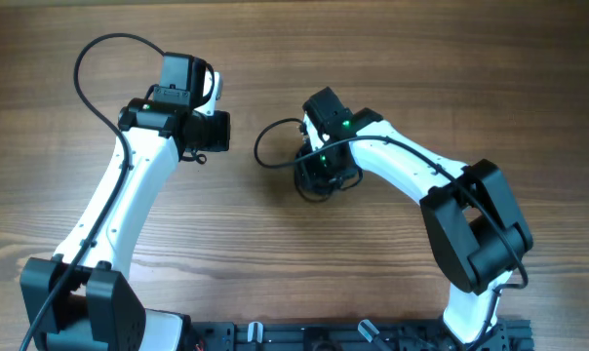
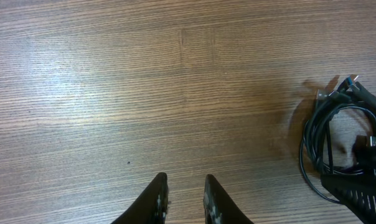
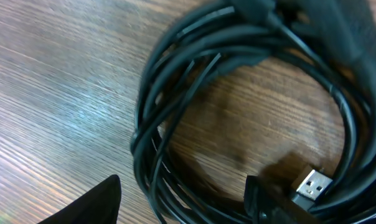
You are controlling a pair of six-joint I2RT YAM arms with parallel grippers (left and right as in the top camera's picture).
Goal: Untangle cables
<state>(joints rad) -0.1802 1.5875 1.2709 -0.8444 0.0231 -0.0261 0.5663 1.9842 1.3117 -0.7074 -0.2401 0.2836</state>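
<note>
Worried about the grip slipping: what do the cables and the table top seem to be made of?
The cables: black, likely rubber or plastic jacket, smooth with soft sheen; one plug shows a metal shell. The table: wood or wood-look laminate, visible grain, satin glare.

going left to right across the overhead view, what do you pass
left gripper → loose cable loop → right gripper → right arm's elbow
</note>
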